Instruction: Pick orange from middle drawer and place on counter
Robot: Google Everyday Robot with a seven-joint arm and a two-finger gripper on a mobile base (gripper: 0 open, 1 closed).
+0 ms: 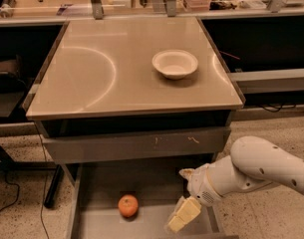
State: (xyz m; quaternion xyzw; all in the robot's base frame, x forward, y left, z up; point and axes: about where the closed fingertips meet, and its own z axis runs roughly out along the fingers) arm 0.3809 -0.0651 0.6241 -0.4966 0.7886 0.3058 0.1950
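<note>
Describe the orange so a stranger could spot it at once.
Below the tan counter, the middle drawer is pulled open. On its grey floor, left of centre, lies the orange, with the robot's pincer to its right, apart from it. It is the only round, orange-coloured thing there; the white bowl sits up on the counter.
</note>
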